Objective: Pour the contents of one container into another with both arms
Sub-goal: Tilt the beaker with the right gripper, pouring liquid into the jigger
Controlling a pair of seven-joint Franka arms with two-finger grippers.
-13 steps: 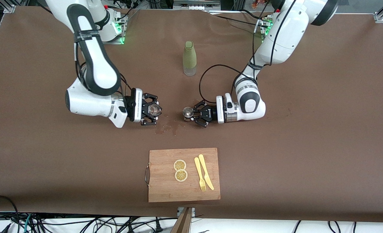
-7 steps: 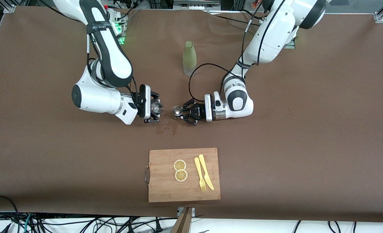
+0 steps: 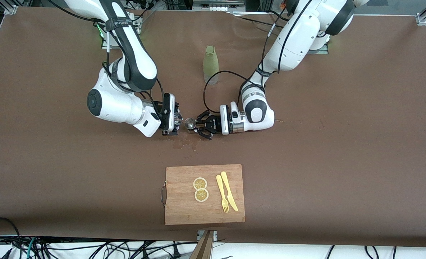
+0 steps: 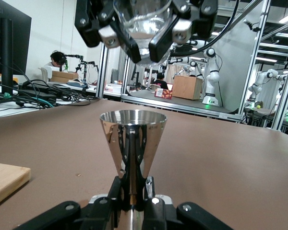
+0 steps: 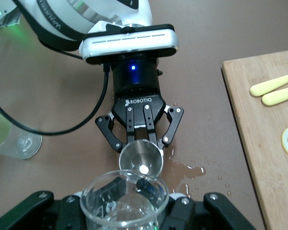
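Right gripper [image 5: 120, 201] apparently tilts glass [image 5: 124, 199] above steel cup [image 5: 140, 160], front view unclear.

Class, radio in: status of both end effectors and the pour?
Left end effector shut on jigger. Right end effector shut on glass. Spill below.

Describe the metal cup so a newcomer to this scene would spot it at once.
Start at the cutting board near the front camera and go farther from the camera, past the wet patch, to where the two claws meet. The metal cup is in the left claw: a shiny steel cone, unlike the clear glass in the right claw.
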